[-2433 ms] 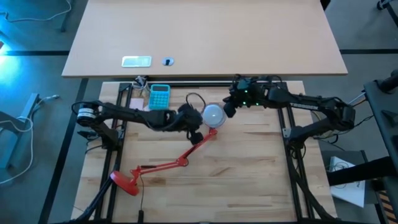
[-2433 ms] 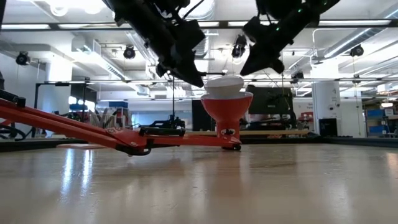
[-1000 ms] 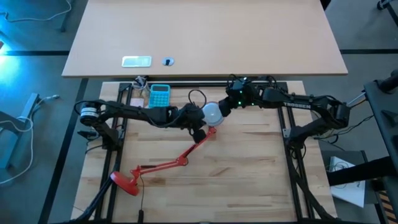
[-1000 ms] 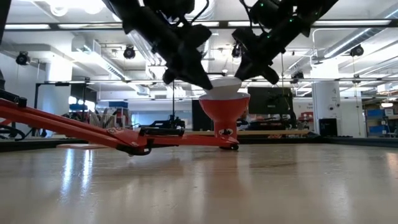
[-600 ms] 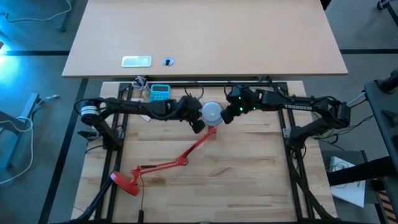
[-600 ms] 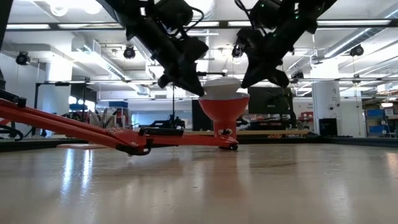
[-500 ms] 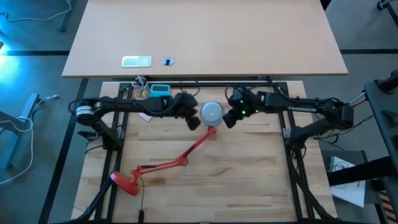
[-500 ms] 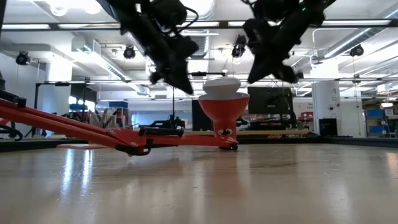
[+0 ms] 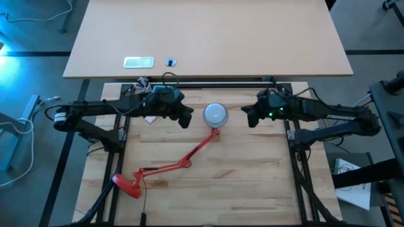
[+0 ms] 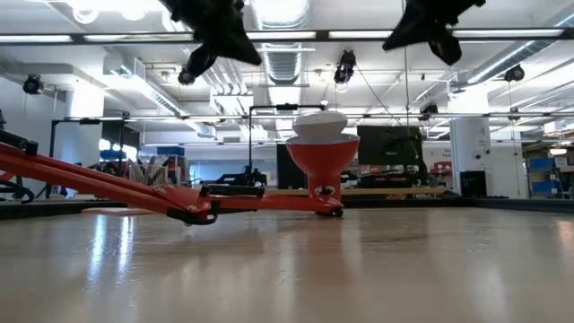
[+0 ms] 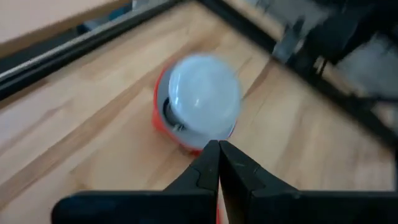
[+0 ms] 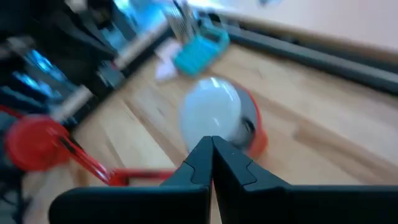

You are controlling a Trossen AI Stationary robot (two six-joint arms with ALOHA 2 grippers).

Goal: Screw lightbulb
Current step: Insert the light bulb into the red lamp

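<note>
Slatted wooden bench (image 9: 252, 183) in a dark frame; a larger pale table (image 9: 208, 31) lies beyond its far edge. The low view looks across the bench top into a lit lab room.

Bulb (image 9: 215, 114) sits dome-up in the red shade (image 10: 324, 158) of a lamp lying on the bench, near the far edge at mid-width. Long axis vertical: dome to the ceiling, neck down inside the shade. The neck is hidden by the shade in every view; how far it is seated cannot be told. From above only the round dome shows.

The lamp arm (image 9: 189, 156) runs from the shade diagonally toward the near left corner, ending at the round red base (image 9: 128, 185). In the low view the base is cut off at the picture's left.

Left gripper (image 9: 185, 118) hangs beside the bulb on its left, apart from it; jaws closed on nothing, tips pressed together in the left wrist view. Right gripper (image 9: 249, 116) hangs on the bulb's right, also apart; jaws closed, empty. In the low view both grippers are cut by the top edge, above bulb height.

A teal object (image 12: 200, 50) near the far edge, behind the left arm, is mostly covered from above and blurred in the right wrist view; cannot identify it.
</note>
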